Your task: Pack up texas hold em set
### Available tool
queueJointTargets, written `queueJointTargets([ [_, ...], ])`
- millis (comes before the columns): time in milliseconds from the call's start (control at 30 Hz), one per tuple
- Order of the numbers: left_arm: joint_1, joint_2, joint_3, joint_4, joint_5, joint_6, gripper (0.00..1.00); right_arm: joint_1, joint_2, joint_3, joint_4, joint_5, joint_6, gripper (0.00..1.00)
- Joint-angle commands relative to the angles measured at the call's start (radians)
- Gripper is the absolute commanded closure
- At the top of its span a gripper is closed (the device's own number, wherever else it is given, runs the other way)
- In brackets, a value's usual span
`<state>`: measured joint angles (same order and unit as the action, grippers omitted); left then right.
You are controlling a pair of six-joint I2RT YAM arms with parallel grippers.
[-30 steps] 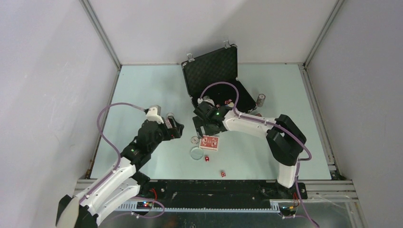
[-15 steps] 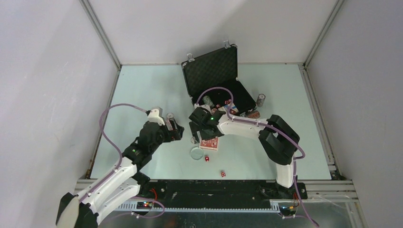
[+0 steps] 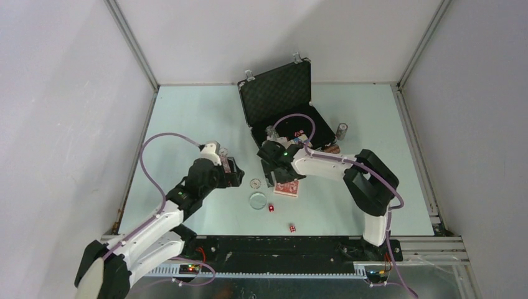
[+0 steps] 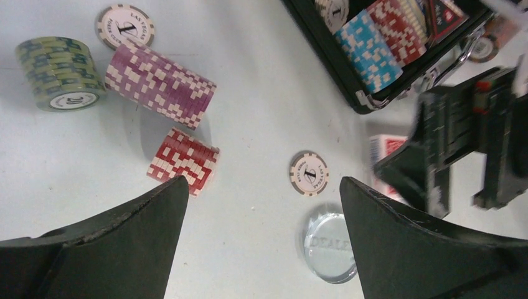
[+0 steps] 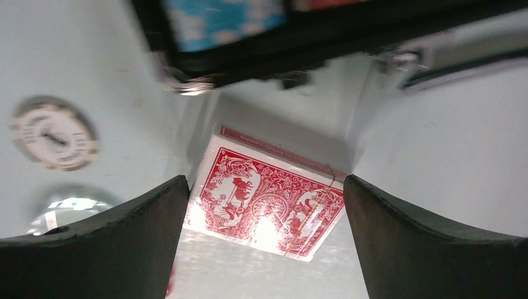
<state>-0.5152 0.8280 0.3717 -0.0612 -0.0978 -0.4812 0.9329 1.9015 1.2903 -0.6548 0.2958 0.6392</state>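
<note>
— Fingers (image 5: 112, 249) of the right gripper (image 3: 281, 174): state and position?
— Spread wide, not closed on anything. They straddle the red-backed deck (image 5: 268, 208), which lies flat near the middle of the table (image 3: 187, 118), just off the near corner of the open briefcase (image 3: 274, 93). Over the last second this gripper swung toward the left arm and back. The deck now sits slightly further toward the right edge, so it was apparently nudged, not lifted.
— Left gripper (image 3: 231, 175)?
— Equally wide, empty. It has lowered a little and hangs over the red chip stack (image 4: 183, 161), single chip (image 4: 309, 173) and clear disc (image 4: 330, 246).
— Consequence for packing?
— Judged: deck pickup is the step in hand. Loose chips, disc and dice (image 3: 271, 208) remain outside the briefcase.
— Legible text?
— Single chip: "LAS VEGAS" around "1". Green stack (image 4: 59, 71): "20". Disc: "DEALE", remainder hidden by a finger. Deck lettering is too blurred to read
</note>
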Motion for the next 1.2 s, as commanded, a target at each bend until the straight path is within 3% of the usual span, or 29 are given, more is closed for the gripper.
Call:
queueJointTargets([
  [0,-0.03,0.054,0.049,0.031,0.03,0.049,0.0,-0.069,-0.065,-0.078,-0.087,0.05,-0.015,0.05],
  [333,-0.173,0.339,0.273,-0.129,-0.012,0.101,0.02,-0.162,-0.326,-0.218,0.103,-0.097,-0.01,0.06],
  [533,-0.187,0.555,0.497,-0.431,-0.012,0.081,0.02,-0.159,-0.411,-0.235,0.109,0.003,-0.009,0.06],
  [633,-0.192,0.626,0.549,-0.494,-0.01,0.076,0.02,-0.16,-0.449,-0.261,0.139,0.027,-0.004,0.06],
  [800,-0.193,0.715,0.626,-0.562,0.026,0.077,0.16,-0.173,-0.519,-0.313,0.187,0.02,-0.016,0.07],
  [1167,-0.215,0.933,0.822,-0.707,0.035,0.106,0.21,-0.223,-0.585,-0.378,0.243,-0.052,-0.033,0.07],
])
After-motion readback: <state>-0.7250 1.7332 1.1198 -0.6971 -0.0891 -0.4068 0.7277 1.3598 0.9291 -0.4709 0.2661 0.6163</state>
